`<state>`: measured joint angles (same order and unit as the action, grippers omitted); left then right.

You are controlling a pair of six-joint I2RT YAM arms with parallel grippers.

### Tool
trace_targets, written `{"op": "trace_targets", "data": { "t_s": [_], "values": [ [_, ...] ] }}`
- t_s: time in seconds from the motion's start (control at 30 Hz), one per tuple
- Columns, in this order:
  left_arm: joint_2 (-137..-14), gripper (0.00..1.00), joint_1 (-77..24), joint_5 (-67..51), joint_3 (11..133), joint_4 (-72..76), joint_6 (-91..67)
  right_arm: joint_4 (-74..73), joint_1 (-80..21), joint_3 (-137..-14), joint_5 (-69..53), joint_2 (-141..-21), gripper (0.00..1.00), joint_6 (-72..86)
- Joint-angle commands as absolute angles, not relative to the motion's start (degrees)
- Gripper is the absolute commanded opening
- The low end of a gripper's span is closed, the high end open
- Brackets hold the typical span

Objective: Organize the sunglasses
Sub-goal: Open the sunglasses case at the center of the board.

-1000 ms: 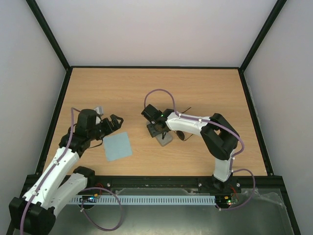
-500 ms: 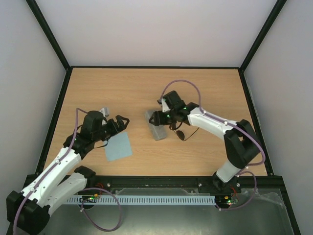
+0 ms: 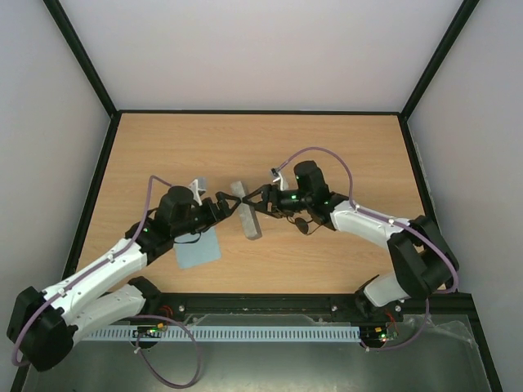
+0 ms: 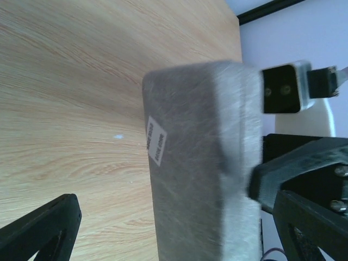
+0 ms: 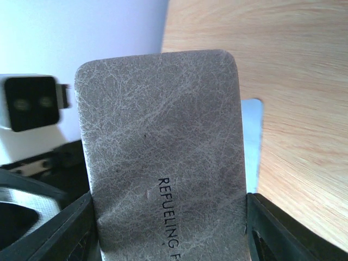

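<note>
Pinching the closed grey case (image 3: 248, 212), right gripper (image 3: 258, 201) meets left gripper (image 3: 231, 204), spread wide

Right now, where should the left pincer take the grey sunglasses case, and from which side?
Pinch the grey sunglasses case across its narrow width, on the long edges, coming from the left. It is a slim, rigid slab; the right pincer seems clamped on its right side, and the open left pincer faces the free side.

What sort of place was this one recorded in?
Probably a lab robot test cell: a wood-grain table boxed in by plain white panels on a black frame, with a slotted cable duct along the near edge.
</note>
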<state>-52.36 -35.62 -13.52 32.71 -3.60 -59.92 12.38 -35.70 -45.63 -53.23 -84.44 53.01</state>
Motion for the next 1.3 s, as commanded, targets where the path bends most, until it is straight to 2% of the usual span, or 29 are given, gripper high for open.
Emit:
{"op": "trace_targets", "data": {
  "t_s": [0.0,0.33,0.67,1.27],
  "values": [
    [-53.4,0.99,-38.1,-11.9,32.7,1.0,-61.9,27.9,-34.5,-43.3,-58.4,-80.9,0.55,62.8],
    [-55.5,0.99,-42.0,-7.6,32.7,0.5,-61.8,29.6,-33.8,-41.9,-58.0,-79.1,0.53,64.8],
    [-56.1,0.82,-42.2,-2.9,32.1,-4.5,-61.3,32.2,-32.0,-41.0,-59.5,-76.3,0.5,67.7],
    [-55.5,0.82,-37.8,-0.9,32.3,-9.6,-59.2,31.2,-29.1,-38.3,-61.3,-75.0,0.48,66.9]
  ]
}}
